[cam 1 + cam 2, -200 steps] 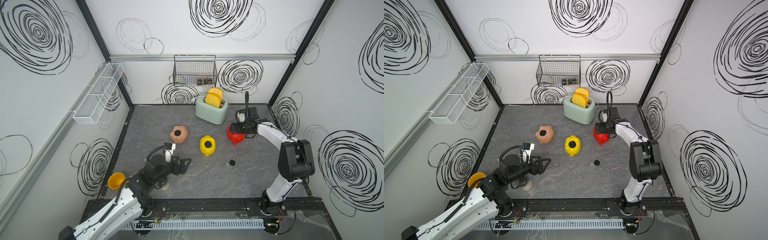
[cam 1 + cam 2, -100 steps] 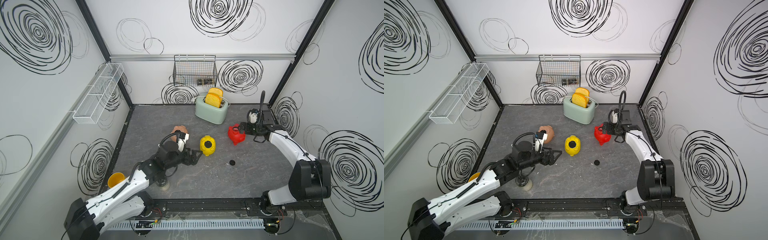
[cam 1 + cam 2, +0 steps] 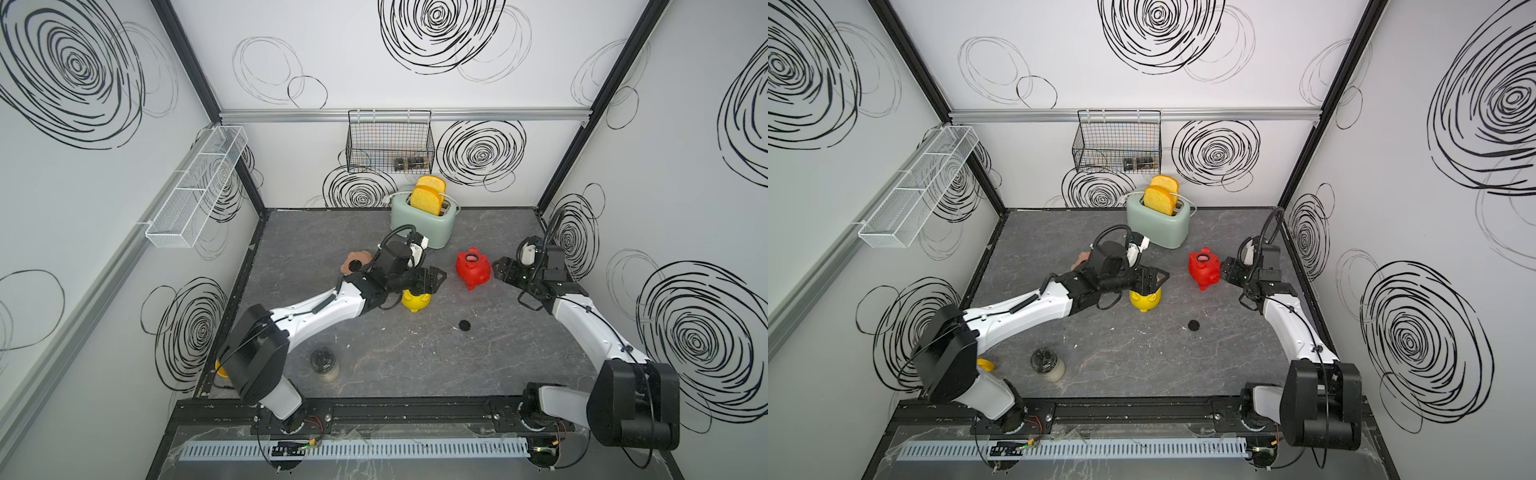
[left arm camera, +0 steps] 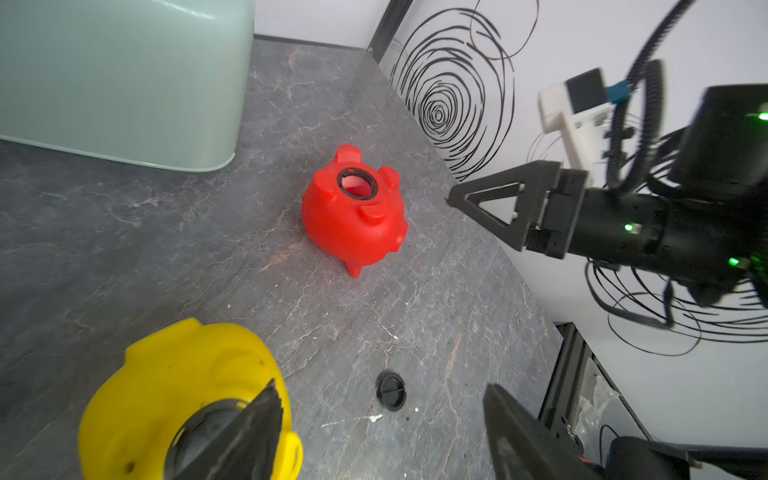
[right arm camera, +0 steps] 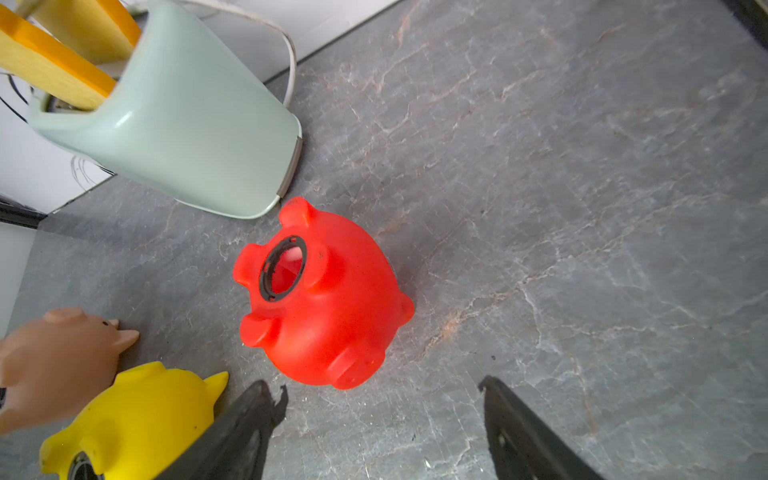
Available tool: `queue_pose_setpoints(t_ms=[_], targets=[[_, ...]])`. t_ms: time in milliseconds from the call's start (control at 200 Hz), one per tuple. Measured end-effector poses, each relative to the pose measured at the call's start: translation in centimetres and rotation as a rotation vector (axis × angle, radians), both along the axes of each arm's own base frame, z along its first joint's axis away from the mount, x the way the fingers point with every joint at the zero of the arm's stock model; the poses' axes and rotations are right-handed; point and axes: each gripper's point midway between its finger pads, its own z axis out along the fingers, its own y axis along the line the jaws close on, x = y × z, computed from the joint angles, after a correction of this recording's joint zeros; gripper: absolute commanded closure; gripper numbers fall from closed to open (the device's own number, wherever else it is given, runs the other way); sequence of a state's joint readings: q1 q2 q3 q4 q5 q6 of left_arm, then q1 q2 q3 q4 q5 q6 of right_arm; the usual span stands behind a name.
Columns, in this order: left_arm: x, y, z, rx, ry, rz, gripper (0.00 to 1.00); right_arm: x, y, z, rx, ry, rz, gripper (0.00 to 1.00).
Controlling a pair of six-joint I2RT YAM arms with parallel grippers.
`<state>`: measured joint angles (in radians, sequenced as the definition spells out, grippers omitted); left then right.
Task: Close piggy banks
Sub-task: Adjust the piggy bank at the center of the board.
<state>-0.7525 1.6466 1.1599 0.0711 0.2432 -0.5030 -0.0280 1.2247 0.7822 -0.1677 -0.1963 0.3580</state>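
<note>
Three piggy banks lie on the grey floor. The red one (image 3: 472,268) (image 5: 320,299) is tilted, its black-ringed belly hole open. The yellow one (image 3: 415,301) (image 4: 174,395) sits under my left gripper (image 3: 432,280) (image 4: 380,386), which is open with one finger over the pig's dark belly hole. The pale pink one (image 3: 355,262) (image 5: 54,361) lies behind my left wrist. My right gripper (image 3: 500,270) (image 5: 376,386) is open just right of the red pig, apart from it. A loose black round plug (image 3: 464,325) (image 4: 390,390) lies on the floor.
A mint-green toaster (image 3: 424,222) with toast slices stands behind the pigs at the back wall. A jar (image 3: 325,365) stands front left, and a yellow mug (image 3: 220,370) peeks out behind the left arm's base. A wire basket (image 3: 390,141) hangs on the back wall.
My left arm has reached from the front left to above the yellow pig. My right gripper has drawn back from over the red pig to its right side. Both jaws have narrowed somewhat.
</note>
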Motion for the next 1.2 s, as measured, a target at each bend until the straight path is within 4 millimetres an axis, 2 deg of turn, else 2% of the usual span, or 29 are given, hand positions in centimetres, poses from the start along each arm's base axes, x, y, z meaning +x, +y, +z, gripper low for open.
queue_pose_setpoints(t_ms=[90, 180, 405, 645, 936, 1201], targets=[[1.5, -1.4, -1.7, 0.015, 0.023, -0.009, 0.25, 0.2, -0.1, 0.6, 0.008, -0.034, -0.01, 0.23], [2.8, -2.8, -3.0, 0.024, 0.038, -0.015, 0.24, 0.1, -0.1, 0.2, 0.024, -0.035, -0.024, 0.25], [6.4, -5.7, -3.9, 0.006, 0.032, -0.003, 0.25, -0.4, -0.1, -1.5, 0.056, 0.005, -0.05, 0.26], [10.1, -7.6, -5.6, 0.023, 0.016, 0.043, 0.25, -0.3, -0.1, -2.6, 0.065, 0.036, -0.061, 0.28], [13.4, -9.5, -6.8, 0.02, 0.01, 0.063, 0.26, -0.4, -0.1, -3.5, 0.067, 0.062, -0.063, 0.28], [15.1, -10.2, -8.8, 0.033, 0.04, 0.071, 0.31, -0.4, -0.1, -4.5, 0.068, 0.091, -0.063, 0.3]])
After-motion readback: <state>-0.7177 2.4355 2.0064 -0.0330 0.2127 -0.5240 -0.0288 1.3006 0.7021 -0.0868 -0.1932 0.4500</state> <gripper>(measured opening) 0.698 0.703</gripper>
